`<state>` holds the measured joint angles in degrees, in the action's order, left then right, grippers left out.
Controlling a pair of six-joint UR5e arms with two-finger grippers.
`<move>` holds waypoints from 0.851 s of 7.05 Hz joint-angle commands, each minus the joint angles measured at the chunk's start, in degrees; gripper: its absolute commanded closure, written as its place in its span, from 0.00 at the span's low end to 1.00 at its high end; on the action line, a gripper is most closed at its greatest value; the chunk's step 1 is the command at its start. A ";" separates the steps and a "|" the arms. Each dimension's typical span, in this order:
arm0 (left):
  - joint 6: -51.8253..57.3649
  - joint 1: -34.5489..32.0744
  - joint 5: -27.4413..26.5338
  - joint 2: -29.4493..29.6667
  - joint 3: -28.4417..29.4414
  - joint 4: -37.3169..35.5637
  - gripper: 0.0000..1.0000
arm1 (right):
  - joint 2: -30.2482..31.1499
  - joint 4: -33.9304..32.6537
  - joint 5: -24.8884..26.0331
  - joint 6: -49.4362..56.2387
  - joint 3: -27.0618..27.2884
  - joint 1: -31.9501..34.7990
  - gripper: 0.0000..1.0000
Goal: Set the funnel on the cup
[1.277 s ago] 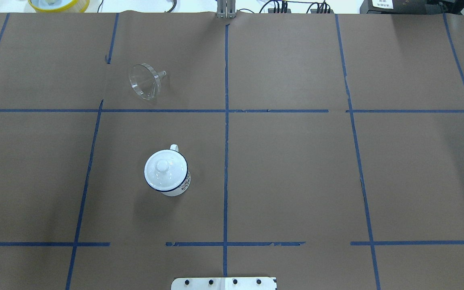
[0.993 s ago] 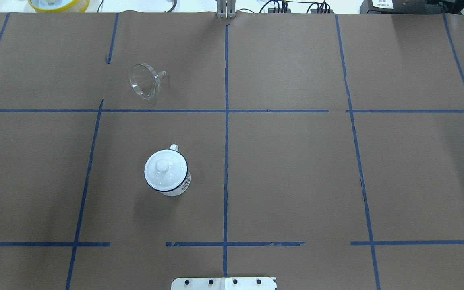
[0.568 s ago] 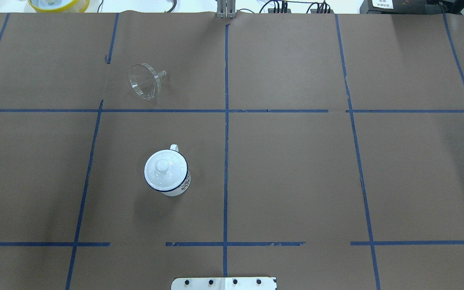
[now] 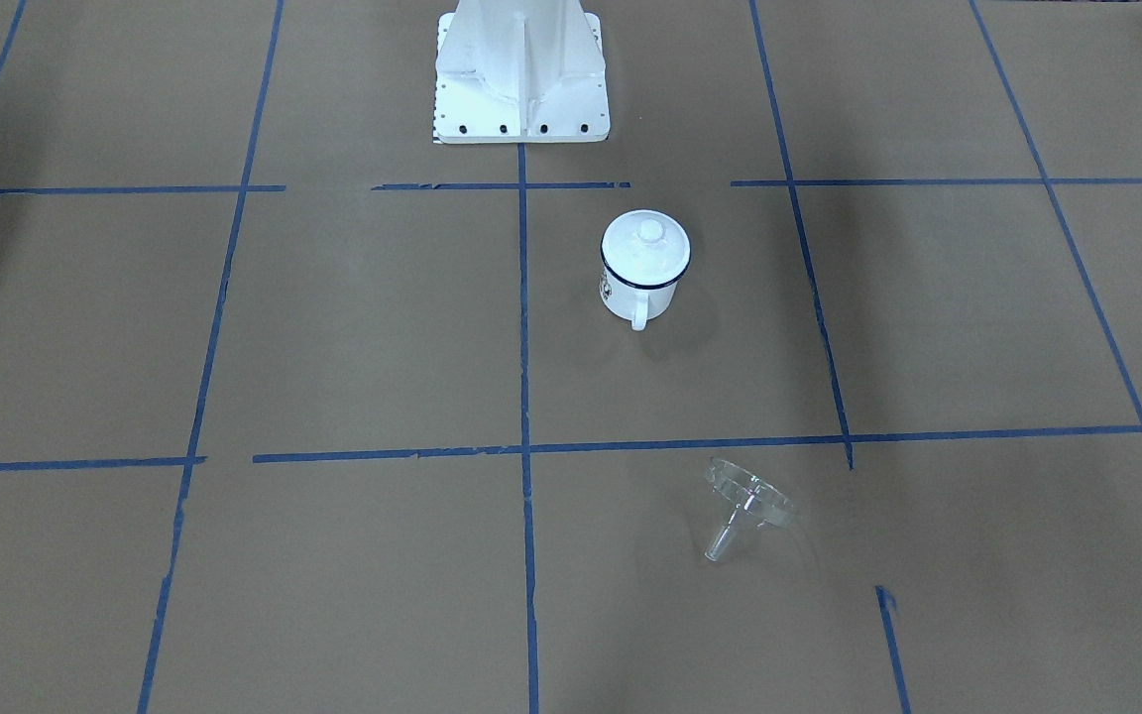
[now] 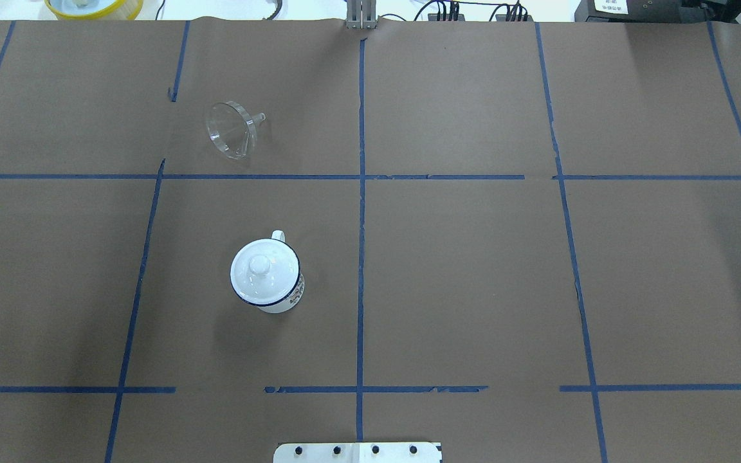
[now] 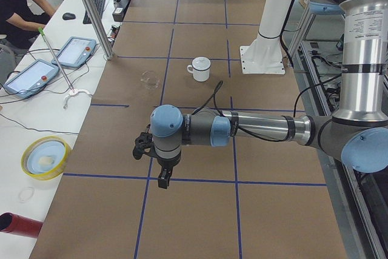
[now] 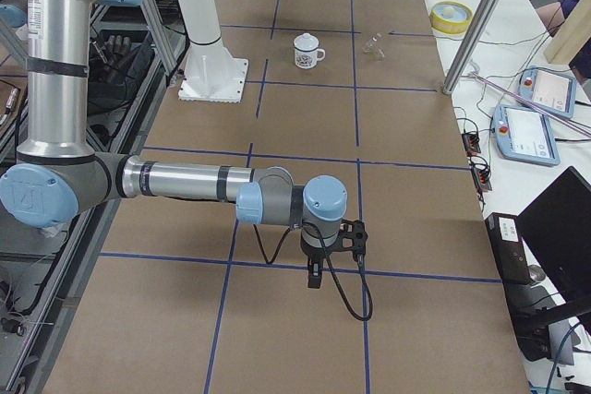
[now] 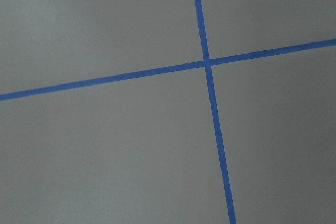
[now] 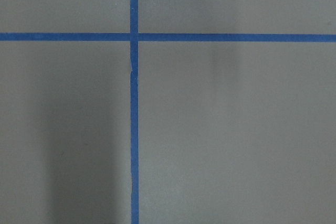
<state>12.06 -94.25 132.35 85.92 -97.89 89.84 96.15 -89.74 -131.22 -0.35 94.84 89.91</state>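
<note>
Funnel (image 5: 231,130) lies on side, well apart from cup (image 4: 635,296); lid (image 5: 260,269) sits on cup. Best lift lid off first, kept level. Left gripper (image 6: 162,179), right gripper (image 7: 315,276): spread or pressed, cannot tell.

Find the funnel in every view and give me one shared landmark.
Front-facing: funnel lower right of centre.
Overhead: funnel upper left.
Exterior left: funnel upper middle, left of the cup.
Exterior right: funnel top, right of the cup.
Left wrist: absent.
Right wrist: absent.
Landmark: the lidded cup, in all four exterior views.
</note>
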 commanded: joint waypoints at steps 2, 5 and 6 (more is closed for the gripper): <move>-8.04 0.99 0.36 -1.46 -5.87 2.27 0.00 | 0.00 0.00 0.00 0.00 0.00 0.00 0.00; -36.40 16.33 0.27 -0.49 -15.19 5.23 0.00 | 0.00 0.00 0.00 0.00 0.09 0.00 0.00; -46.76 21.25 -0.25 -0.23 -18.70 5.51 0.00 | 0.00 0.00 0.00 0.00 0.09 0.00 0.00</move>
<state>-21.99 -79.01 132.50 85.30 -112.40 94.23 96.15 -89.74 -131.22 -0.35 94.88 89.91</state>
